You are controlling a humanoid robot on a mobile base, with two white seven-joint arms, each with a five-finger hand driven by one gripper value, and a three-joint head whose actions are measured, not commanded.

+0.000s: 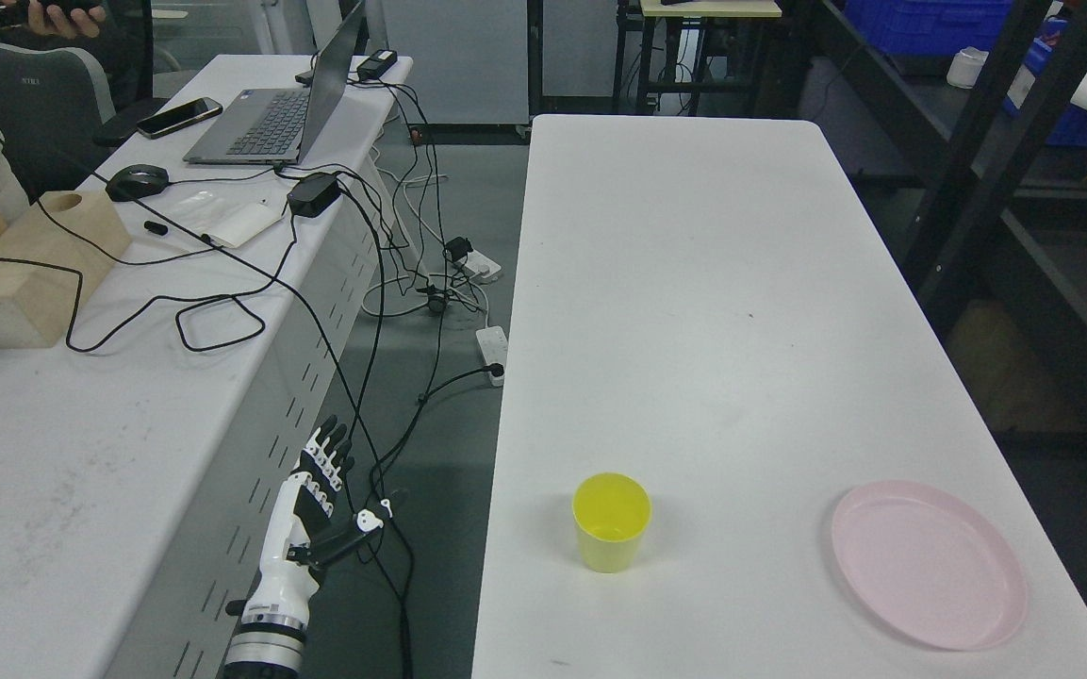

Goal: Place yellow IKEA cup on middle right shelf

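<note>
Yellow cup (611, 521): upright on white table (694, 283), left of pink plate (928, 563), untouched. Left hand (315, 500): hanging well left of cup, off table, fingers spread, empty. Grasp, lift, carry to dark shelving (1024, 189) right of cup: all still ahead.

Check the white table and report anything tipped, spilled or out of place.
Nothing stands out. The yellow cup stands upright near the front of the white table, with no spill around it. The pink plate lies flat to its right, apart from it. The left robot hand hangs open beside the table, holding nothing.
</note>
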